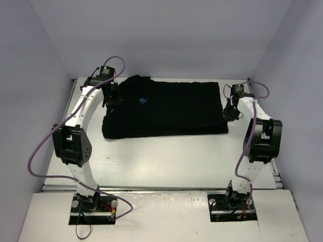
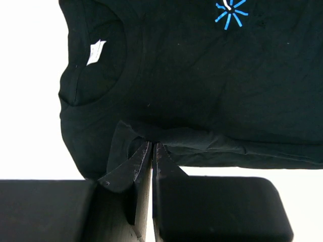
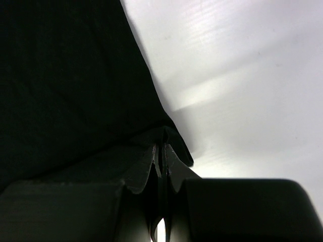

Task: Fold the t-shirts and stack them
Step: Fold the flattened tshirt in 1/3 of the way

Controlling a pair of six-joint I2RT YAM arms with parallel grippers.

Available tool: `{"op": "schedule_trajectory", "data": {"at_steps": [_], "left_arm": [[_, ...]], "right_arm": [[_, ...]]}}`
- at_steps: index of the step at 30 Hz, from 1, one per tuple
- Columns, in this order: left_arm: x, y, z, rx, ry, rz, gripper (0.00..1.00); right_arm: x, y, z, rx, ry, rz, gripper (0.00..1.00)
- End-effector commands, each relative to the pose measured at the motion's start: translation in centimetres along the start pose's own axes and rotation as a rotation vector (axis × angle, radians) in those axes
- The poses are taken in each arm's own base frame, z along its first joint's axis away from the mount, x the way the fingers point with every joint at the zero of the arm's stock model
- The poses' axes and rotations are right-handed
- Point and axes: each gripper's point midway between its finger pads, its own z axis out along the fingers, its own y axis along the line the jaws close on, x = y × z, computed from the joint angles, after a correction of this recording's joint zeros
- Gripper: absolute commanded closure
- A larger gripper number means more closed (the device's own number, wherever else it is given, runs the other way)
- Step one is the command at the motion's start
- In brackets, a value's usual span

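A black t-shirt (image 1: 166, 108) of soft, matte knit cloth lies spread along the far half of the white counter (image 1: 166, 161), its collar (image 2: 96, 75) toward the left edge and its hem toward the right edge. From above it makes a long, roughly rectangular shape, mostly flat, with rumpled cloth at the left end. A small light-blue logo (image 1: 143, 101), shaped like a burst of short rays, sits on the chest near the collar. The round, ribbed neck opening shows a small white label (image 2: 96, 52) inside. The counter is smooth and faintly glossy, catching pale streaks of light beside the cloth.

The left fingers (image 2: 146, 154), dark, wedge-shaped and matte, are pressed together but empty, in the air well above the near side of the shirt's collar end; a loose flap lies on the shirt below them. The right fingers (image 3: 169, 159), of the same shape, are closed tight but empty, just above the shirt's edge at its right end, where the cloth lies beneath their tips
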Motion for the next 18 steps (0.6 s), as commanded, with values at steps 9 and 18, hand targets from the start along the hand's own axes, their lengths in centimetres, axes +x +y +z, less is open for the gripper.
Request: {"op": "schedule_trajectory", "data": {"at_steps": [9, 18], "left_arm": [[-4.4, -1.0, -0.4, 0.023, -0.126, 0.039, 1.00], [-6.3, -1.9, 2.2, 0.041, -0.136, 0.093, 1.00]], "right_arm": [[-3.4, 2.0, 0.7, -0.022, -0.057, -0.003, 1.00], [-4.2, 2.9, 2.9, -0.026, -0.039, 0.016, 1.00]]}}
